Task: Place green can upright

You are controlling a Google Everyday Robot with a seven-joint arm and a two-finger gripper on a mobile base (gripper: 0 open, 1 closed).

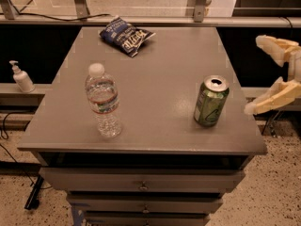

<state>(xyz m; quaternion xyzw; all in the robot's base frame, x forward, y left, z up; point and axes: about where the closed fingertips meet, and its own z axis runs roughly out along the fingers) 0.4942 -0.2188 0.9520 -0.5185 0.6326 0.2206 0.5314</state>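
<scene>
The green can [211,101] stands upright on the grey table [155,74], near its front right corner, silver top with pull tab facing up. My gripper [262,74] is off the table's right edge, to the right of the can and apart from it. Its two pale fingers [273,98] are spread wide and hold nothing.
A clear water bottle [103,101] with a white cap stands at the front left of the table. A dark blue snack bag [124,35] lies at the back. A white pump bottle [20,77] stands on a ledge left of the table. Drawers are below the tabletop.
</scene>
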